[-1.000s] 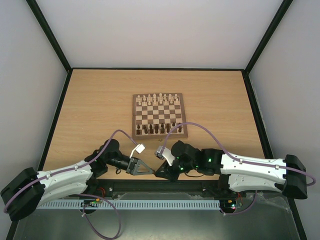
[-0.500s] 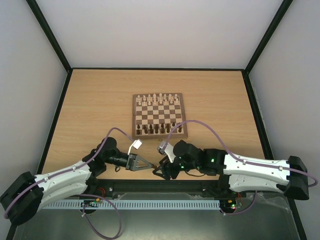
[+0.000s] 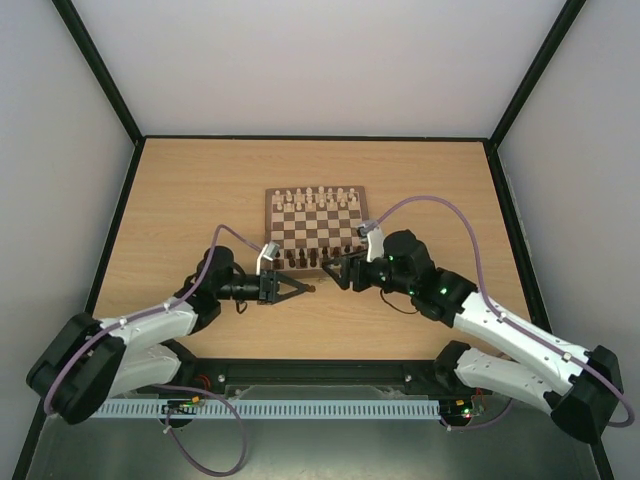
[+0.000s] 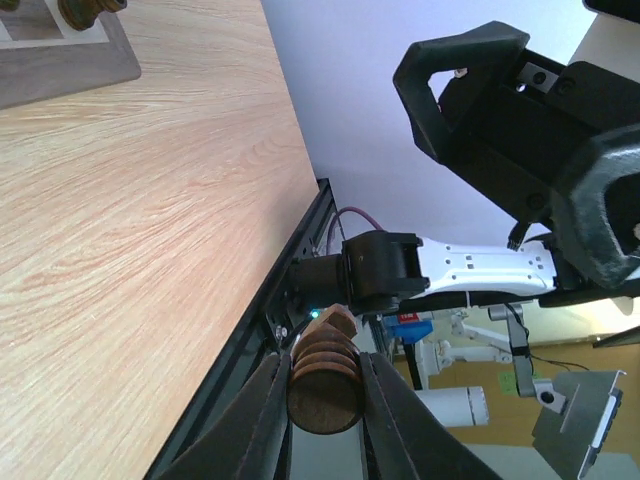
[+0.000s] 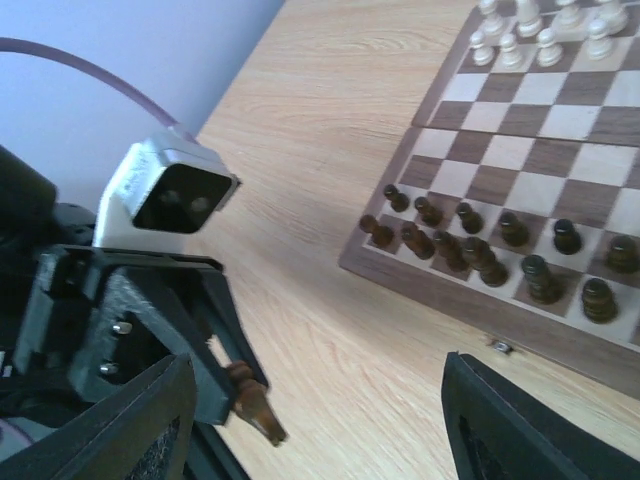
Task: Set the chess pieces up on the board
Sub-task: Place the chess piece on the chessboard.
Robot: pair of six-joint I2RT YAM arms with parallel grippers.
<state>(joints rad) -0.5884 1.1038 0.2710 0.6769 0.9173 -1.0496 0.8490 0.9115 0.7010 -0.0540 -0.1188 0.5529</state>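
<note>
1. Light wood-grain table, pale enclosure walls on three sides. The board lies flat at mid-table, just beyond both arms.
2. Dark chess pieces stand in the two near rows of the board. The right wrist view shows the near-left ones crowded and not all centred on their squares. An exact count is not possible, since part of the rows is cut off.
3. One held piece, dark brown, is off the board. It is clamped sideways between the fingers of the left gripper, over bare table just near of the board's near border and left of its middle.
4. Right gripper: jaws spread wide with nothing between them. It hovers at the board's near border, just right of the left gripper, facing it but apart.
5. Cream-white chessmen fill the two far rows and look orderly.
6. Progress, as a judgement: the dark side is mostly on the board. What is left is to place the held piece on its square and probably to straighten the crowded near-left pieces.
</note>
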